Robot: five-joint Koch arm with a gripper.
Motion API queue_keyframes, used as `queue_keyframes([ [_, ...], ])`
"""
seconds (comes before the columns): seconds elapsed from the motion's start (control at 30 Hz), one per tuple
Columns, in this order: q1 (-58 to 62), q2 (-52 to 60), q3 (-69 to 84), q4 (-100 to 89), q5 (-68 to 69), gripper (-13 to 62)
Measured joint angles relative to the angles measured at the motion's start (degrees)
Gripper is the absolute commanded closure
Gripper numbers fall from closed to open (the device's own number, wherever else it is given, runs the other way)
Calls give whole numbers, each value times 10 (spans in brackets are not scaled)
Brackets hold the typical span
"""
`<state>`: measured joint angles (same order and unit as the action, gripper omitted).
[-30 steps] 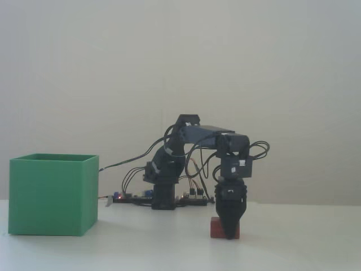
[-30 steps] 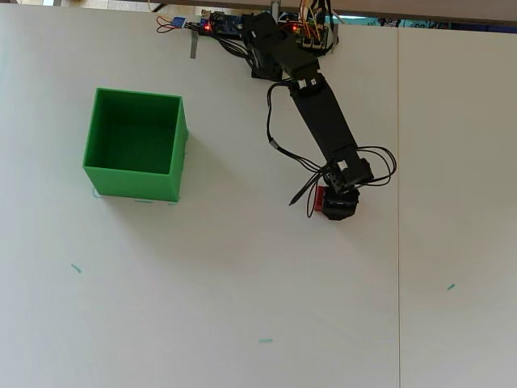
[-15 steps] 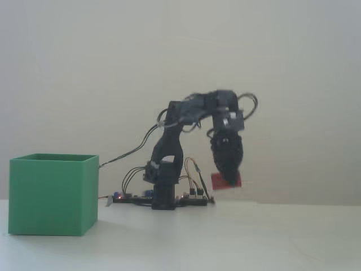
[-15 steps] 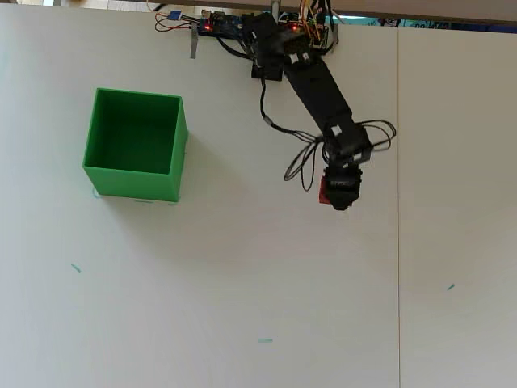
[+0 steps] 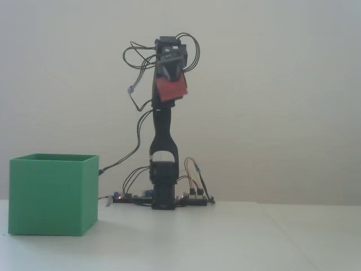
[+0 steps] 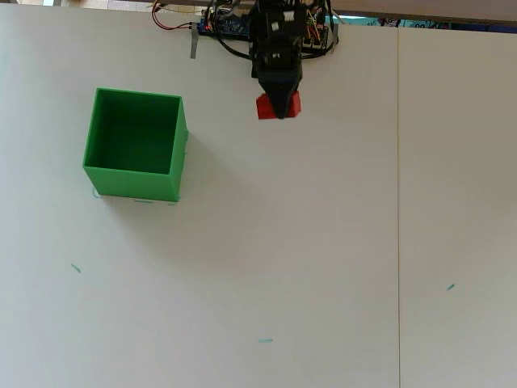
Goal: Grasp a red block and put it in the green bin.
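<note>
Since half a second ago we see the arm [image 5: 163, 141] has swung from mid-table back up over its base at the table's [image 6: 323, 267] far edge, now near vertical, and the red block [image 5: 171, 89] has gone up with it, well above the tabletop. The gripper [image 6: 280, 111] is clamped narrowly on the red block [image 6: 266, 106], jaws closed to block width. The green bin [image 6: 133, 183] sits unmoved toward the table's left edge in the overhead view; what we see of its inside is empty. In the fixed view the bin [image 5: 52, 195] stands well below and left of the block.
</note>
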<state>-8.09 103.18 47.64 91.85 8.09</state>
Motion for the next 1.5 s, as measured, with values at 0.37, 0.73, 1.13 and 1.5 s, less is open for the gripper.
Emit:
queue_keyframes([
  [0.37, 245, 49, 196, -58, -186, 458],
  [0.73, 384, 12, 313, -320, -236, 458],
  [1.13, 531, -47, 313, -359, -298, 458],
  [1.5, 550, -149, 313, -423, -299, 458],
])
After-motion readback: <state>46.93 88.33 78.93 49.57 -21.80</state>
